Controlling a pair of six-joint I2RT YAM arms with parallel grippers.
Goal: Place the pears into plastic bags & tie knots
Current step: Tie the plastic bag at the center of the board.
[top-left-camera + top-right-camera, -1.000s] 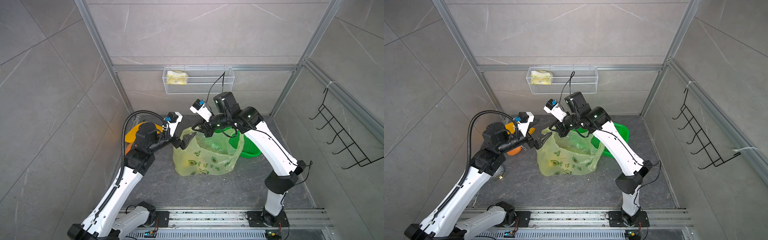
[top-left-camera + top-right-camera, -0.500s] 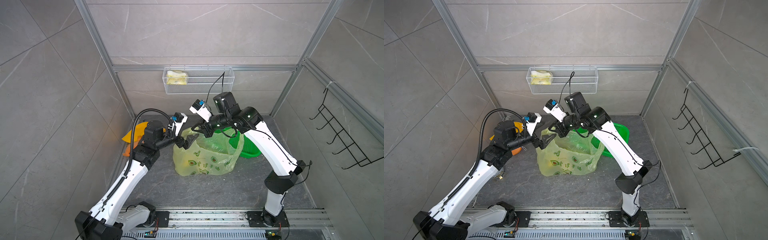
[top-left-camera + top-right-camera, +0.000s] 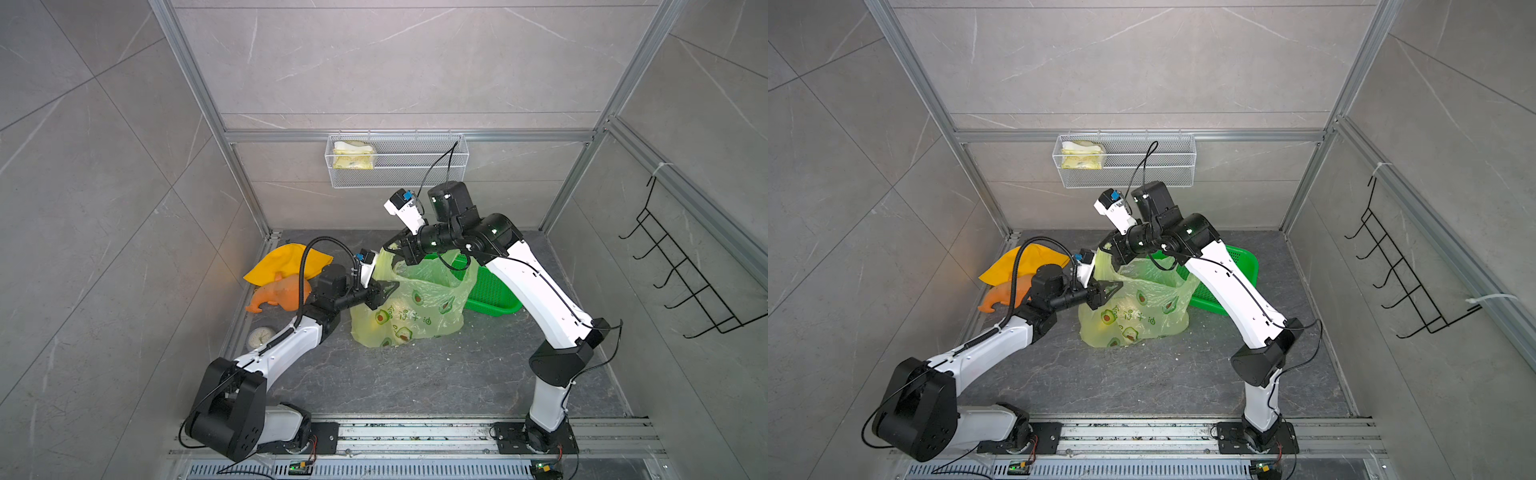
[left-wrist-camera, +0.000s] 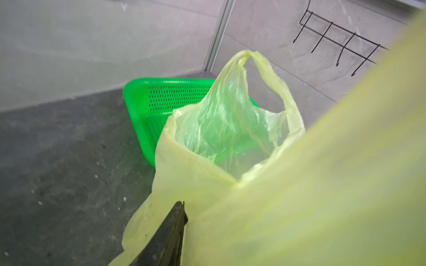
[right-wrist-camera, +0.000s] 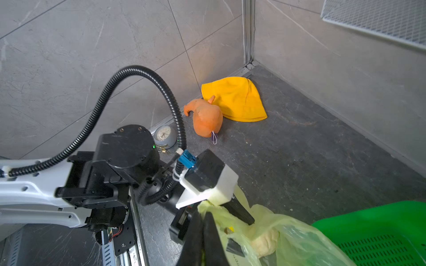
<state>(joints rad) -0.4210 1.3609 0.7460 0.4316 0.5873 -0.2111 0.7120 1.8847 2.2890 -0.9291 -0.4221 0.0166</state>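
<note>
Pinching a handle (image 5: 222, 215) of the thin translucent yellow-green plastic bag (image 3: 415, 307), our right gripper (image 5: 202, 221) is closed; whether the left gripper (image 3: 390, 286) grips it, we cannot tell.

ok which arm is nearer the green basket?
Right. The right arm reaches over the green basket to the plastic bag; the left arm is on the bag's opposite side, away from the basket.

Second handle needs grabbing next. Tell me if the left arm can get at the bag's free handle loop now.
Probably yes. The free handle loop stands upright across the open bag from the left pincer, nothing between. The right pincer holds the other handle up alongside, so clearance is tight.
</note>
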